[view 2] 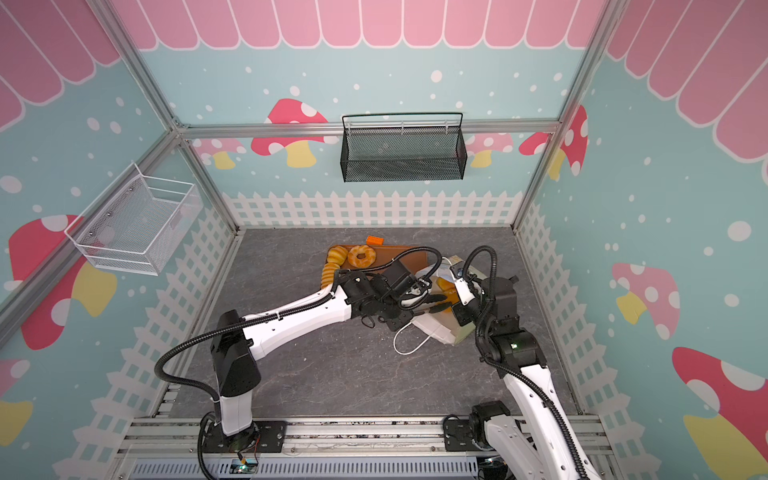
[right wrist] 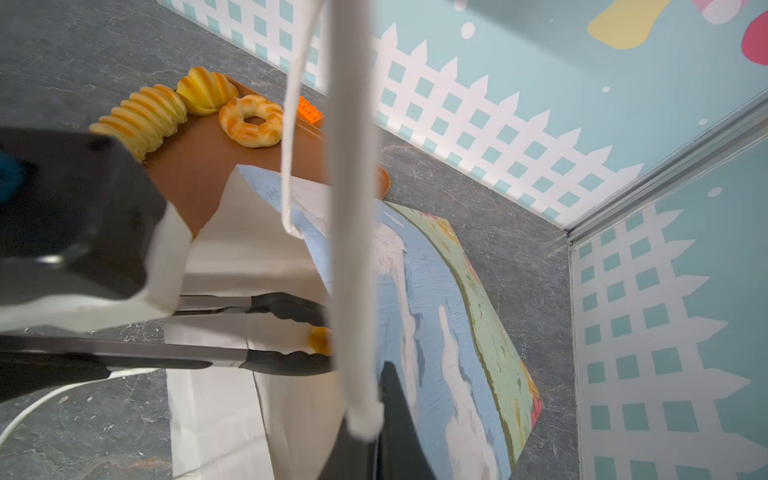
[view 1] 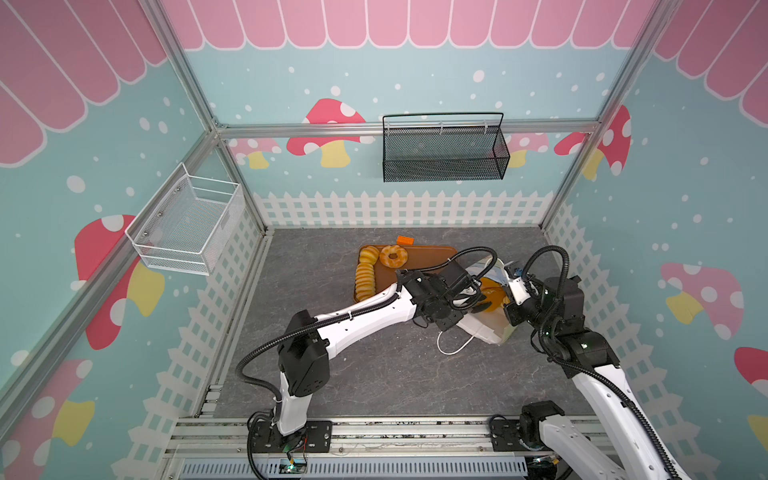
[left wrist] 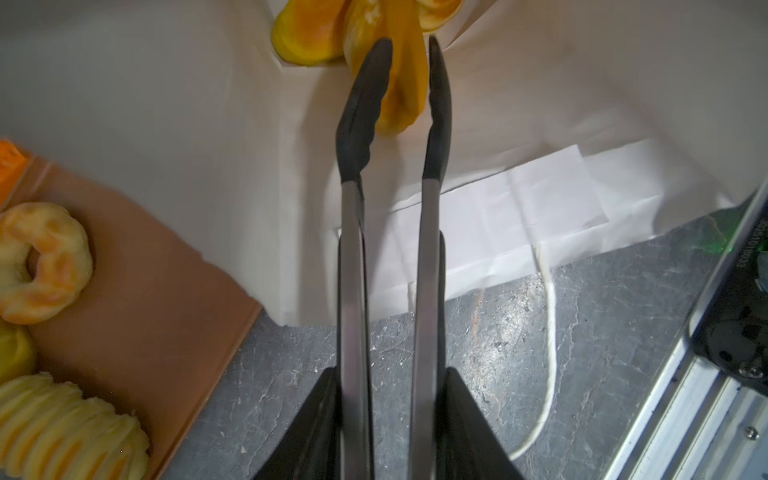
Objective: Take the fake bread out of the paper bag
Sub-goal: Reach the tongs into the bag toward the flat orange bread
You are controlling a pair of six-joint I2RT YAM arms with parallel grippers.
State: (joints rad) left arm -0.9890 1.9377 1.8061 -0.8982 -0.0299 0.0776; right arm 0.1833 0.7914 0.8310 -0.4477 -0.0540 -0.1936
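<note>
The left tool [left wrist: 390,374] squeezes the tongs [left wrist: 353,249] partway, tips straddling fake bread [left wrist: 409,83] inside the paper bag [right wrist: 432,291] toward the worktop's right edge. The right tool [right wrist: 370,419] pinches its cord handle [right wrist: 353,208] tight (glossy bread could slip from the loose tips).

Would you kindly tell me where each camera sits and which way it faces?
Top views: high above the arms' bases, looking down and forward over the table; left arm and right arm show; the pair share almost everything.
Left wrist: behind the left gripper, looking along its tongs into the paper bag; its fingers show.
Right wrist: behind the right gripper, looking past the cord handle it pinches toward the tray; its fingers show.
Both wrist views share tongs, bag, tray and fake bread.
</note>
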